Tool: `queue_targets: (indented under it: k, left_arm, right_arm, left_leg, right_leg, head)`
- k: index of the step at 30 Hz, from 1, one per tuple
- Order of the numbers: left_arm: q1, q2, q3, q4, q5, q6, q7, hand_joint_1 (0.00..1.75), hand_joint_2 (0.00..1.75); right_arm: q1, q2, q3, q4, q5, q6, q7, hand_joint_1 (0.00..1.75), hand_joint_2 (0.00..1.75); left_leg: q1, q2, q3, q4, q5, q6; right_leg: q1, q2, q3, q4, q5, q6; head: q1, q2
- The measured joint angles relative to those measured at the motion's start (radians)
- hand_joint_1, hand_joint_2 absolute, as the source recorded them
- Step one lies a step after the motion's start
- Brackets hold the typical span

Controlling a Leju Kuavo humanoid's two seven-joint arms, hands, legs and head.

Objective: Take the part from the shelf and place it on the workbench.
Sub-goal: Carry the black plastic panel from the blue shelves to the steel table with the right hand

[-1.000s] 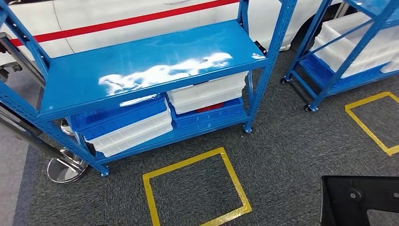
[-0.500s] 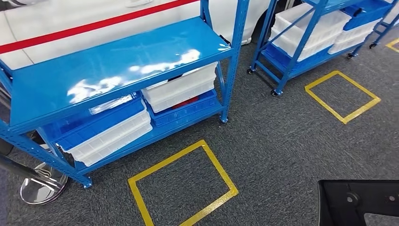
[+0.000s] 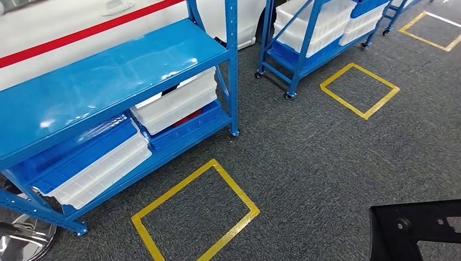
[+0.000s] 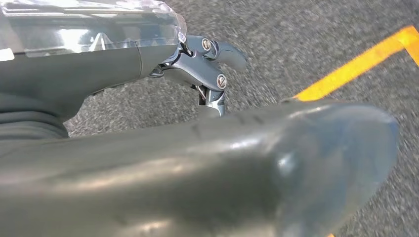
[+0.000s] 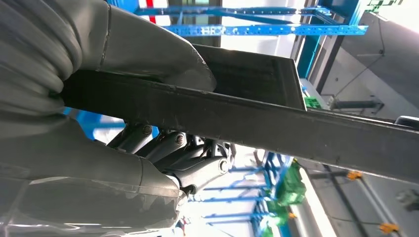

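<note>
Down at the bottom right of the head view, a flat black part (image 3: pixel 416 231), with holes in it. Gripped by the right robot hand (image 5: pixel 148 128), thumb on one face, dark fingers (image 5: pixel 192 163) under the other. Left robot hand (image 4: pixel 207 74) low over grey carpet (image 3: pixel 326 152), holding nothing, fingers a little apart. Near the blue shelf (image 3: pixel 108 81) with white and blue bins, a yellow tape square (image 3: pixel 193 215) on the floor.

Dark grey carpet floor (image 3: pixel 326 152). Yellow tape square (image 3: pixel 193 215) at 6 o'clock, a second tape square (image 3: pixel 359 89) at 2 o'clock. White car with a red stripe (image 3: pixel 81 33) at 11 o'clock. Glare on glossy surfaces from overhead light.
</note>
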Motion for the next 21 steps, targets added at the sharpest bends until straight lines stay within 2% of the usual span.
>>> queue_targets:
  k: [2,3,4,5,6,7,8,9,10,11,12,13,14,15,17,18,19,21]
  left_arm:
    - [-0.001,-0.002,0.004,-0.005,-0.001,0.0,0.01,0.0,0.0]
    - [-0.002,-0.003,0.006,-0.007,-0.001,0.0,0.016,0.0,0.0]
    - [-0.004,-0.004,0.009,-0.01,-0.001,0.0,0.023,0.0,0.0]
    - [-0.006,-0.006,0.013,-0.013,-0.001,0.001,0.029,0.0,0.0]
    - [-0.009,-0.008,0.017,-0.016,-0.001,0.002,0.033,0.0,0.0]
    - [-0.012,-0.011,0.021,-0.02,-0.001,0.003,0.036,0.0,0.0]
    - [-0.013,-0.013,0.024,-0.023,-0.001,0.004,0.038,0.0,0.0]
    - [-0.013,-0.015,0.027,-0.025,-0.001,0.006,0.041,0.0,0.0]
    - [-0.012,-0.016,0.029,-0.028,-0.001,0.008,0.043,0.0,0.0]
    - [-0.01,-0.018,0.032,-0.03,-0.001,0.011,0.047,0.0,0.0]
    - [-0.01,-0.02,0.035,-0.032,-0.001,0.015,0.051,0.0,0.0]
    - [-0.01,-0.023,0.04,-0.035,0.0,0.02,0.055,0.0,0.0]
    - [-0.012,-0.026,0.046,-0.036,0.0,0.024,0.06,0.0,0.0]
    - [-0.015,-0.029,0.051,-0.038,0.0,0.028,0.063,0.0,0.0]
    - [-0.019,-0.034,0.056,-0.04,0.0,0.032,0.065,0.0,0.0]
    - [-0.021,-0.036,0.058,-0.041,0.0,0.033,0.065,0.0,0.0]
    - [-0.023,-0.038,0.061,-0.042,0.0,0.034,0.065,0.0,0.0]
    - [-0.027,-0.04,0.067,-0.045,-0.001,0.037,0.066,0.0,0.0]
  right_arm:
    - [0.004,0.0,0.028,-0.009,0.036,-0.01,-0.019,1.75,1.75]
    - [0.004,0.0,0.042,-0.012,0.056,-0.014,-0.027,1.75,1.75]
    - [0.004,0.0,0.055,-0.013,0.077,-0.019,-0.032,1.75,1.75]
    - [0.004,0.0,0.067,-0.014,0.099,-0.025,-0.037,1.75,1.75]
    - [0.005,0.0,0.075,-0.014,0.117,-0.03,-0.042,1.75,1.75]
    - [0.005,0.0,0.083,-0.015,0.132,-0.035,-0.045,1.75,1.75]
    - [0.003,0.0,0.09,-0.015,0.144,-0.038,-0.048,1.75,1.75]
    - [0.001,0.0,0.098,-0.016,0.157,-0.041,-0.052,1.75,1.75]
    - [-0.001,0.0,0.107,-0.016,0.173,-0.045,-0.055,1.75,1.75]
    - [-0.002,-0.001,0.118,-0.016,0.195,-0.051,-0.06,1.75,1.75]
    - [-0.002,-0.002,0.13,-0.015,0.221,-0.061,-0.066,1.75,1.75]
    - [-0.002,-0.004,0.146,-0.015,0.25,-0.075,-0.072,1.75,1.75]
    - [-0.002,-0.007,0.164,-0.014,0.277,-0.09,-0.078,1.75,1.75]
    - [-0.003,-0.012,0.185,-0.012,0.301,-0.105,-0.083,1.75,1.75]
    - [-0.006,-0.021,0.224,-0.01,0.326,-0.124,-0.088,1.75,1.75]
    - [-0.008,-0.024,0.239,-0.01,0.331,-0.129,-0.09,1.75,1.75]
    - [-0.009,-0.026,0.249,-0.01,0.334,-0.131,-0.09,1.75,1.75]
    - [-0.009,-0.031,0.263,-0.01,0.345,-0.139,-0.092,1.75,1.75]
  left_leg:
    - [0.001,-0.045,0.053,-0.116,0.041,0.009]
    - [0.001,-0.061,0.062,-0.14,0.045,0.014]
    - [-0.002,-0.063,0.062,-0.146,0.044,0.018]
    - [-0.003,-0.052,0.059,-0.148,0.048,0.024]
    - [-0.002,-0.04,0.059,-0.152,0.054,0.032]
    - [-0.002,-0.028,0.059,-0.158,0.06,0.04]
    - [-0.002,-0.014,0.057,-0.163,0.067,0.048]
    - [-0.003,0.0,0.054,-0.165,0.071,0.053]
    - [-0.007,0.013,0.05,-0.166,0.073,0.056]
    - [-0.01,0.028,0.045,-0.165,0.074,0.058]
    - [-0.013,0.043,0.04,-0.164,0.074,0.058]
    - [-0.015,0.057,0.037,-0.162,0.074,0.058]
    - [-0.017,0.07,0.035,-0.159,0.074,0.058]
    - [-0.018,0.082,0.035,-0.157,0.073,0.057]
    - [-0.022,0.101,0.037,-0.153,0.07,0.051]
    - [-0.024,0.109,0.038,-0.151,0.069,0.047]
    - [-0.025,0.117,0.038,-0.15,0.069,0.044]
    - [-0.024,0.126,0.039,-0.148,0.065,0.035]
  right_leg:
    - [0.001,0.024,-0.006,0.003,0.007,0.01]
    - [0.001,0.035,-0.01,0.004,0.011,0.017]
    - [0.0,0.046,-0.015,0.003,0.017,0.025]
    - [-0.002,0.058,-0.019,0.0,0.023,0.034]
    - [-0.003,0.056,-0.023,0.002,0.024,0.04]
    - [-0.002,0.04,-0.031,0.015,0.014,0.044]
    - [0.0,0.015,-0.048,0.047,-0.01,0.045]
    - [0.001,-0.015,-0.071,0.1,-0.045,0.045]
    - [0.003,-0.037,-0.098,0.165,-0.084,0.046]
    - [0.003,-0.046,-0.121,0.225,-0.114,0.048]
    - [0.003,-0.051,-0.13,0.262,-0.128,0.049]
    - [0.004,-0.054,-0.121,0.263,-0.123,0.048]
    - [0.004,-0.059,-0.091,0.225,-0.102,0.046]
    - [0.006,-0.071,-0.046,0.159,-0.074,0.042]
    - [0.016,-0.112,0.029,0.033,-0.041,0.027]
    - [0.022,-0.126,0.046,0.0,-0.037,0.019]
    - [0.027,-0.13,0.048,-0.01,-0.039,0.013]
    - [0.026,-0.11,0.044,-0.016,-0.031,0.004]
  head:
    - [0.0,0.0]
    - [0.0,0.0]
    - [0.0,0.0]
    - [0.0,0.0]
    - [0.0,0.0]
    - [0.0,0.0]
    - [0.001,0.0]
    - [0.001,0.0]
    - [0.001,0.0]
    - [0.001,0.0]
    - [0.001,0.0]
    - [0.001,0.0]
    - [0.001,0.0]
    - [0.001,0.0]
    - [0.001,0.0]
    - [0.001,0.0]
    - [0.001,0.0]
    - [0.001,0.0]
